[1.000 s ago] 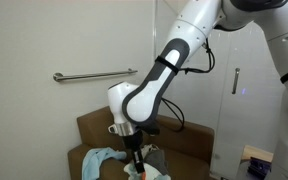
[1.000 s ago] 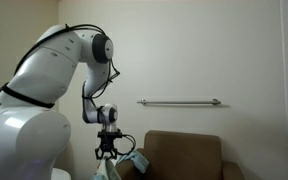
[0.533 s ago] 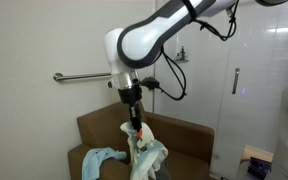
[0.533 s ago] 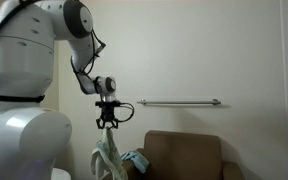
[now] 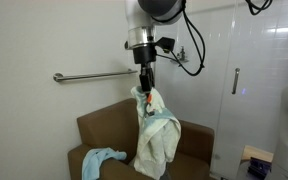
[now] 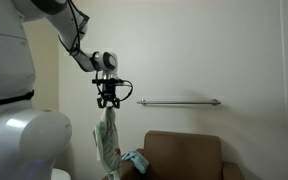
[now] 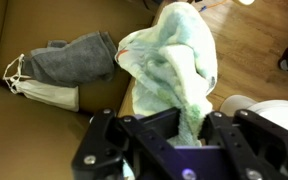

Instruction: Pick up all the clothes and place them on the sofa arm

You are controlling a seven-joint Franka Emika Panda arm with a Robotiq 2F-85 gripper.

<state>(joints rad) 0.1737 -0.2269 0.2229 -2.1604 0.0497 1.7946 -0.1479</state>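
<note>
The end effector (image 5: 144,84) is clenched on the top of the pale mint green garment (image 5: 157,135), in the upper middle of an exterior view, about level with the grey wall rail (image 5: 84,76). The cloth hangs in one long drape in front of the back of the brown armchair (image 5: 104,125). Gripping it by one end at that height probably lets the hem swing clear of the upholstery on the way to the sofa arm (image 5: 75,165). The light blue garment (image 5: 102,157) lies crumpled at lower left, close to that arm; whether it sits on the arm's top or on the seat I cannot tell.

In an exterior view from the side, the end effector (image 6: 107,102) points straight down left of centre. The mint cloth (image 6: 108,145) trails below it, and the blue one (image 6: 136,160) is bunched by the chair's near edge.

In the wrist view the mint cloth (image 7: 174,60) rises from between the closed jaws at the bottom of the frame. The dark grey garment (image 7: 74,58) lies at upper left on brown upholstery, not yet collected. Wooden floor (image 7: 254,20) shows at upper right.
</note>
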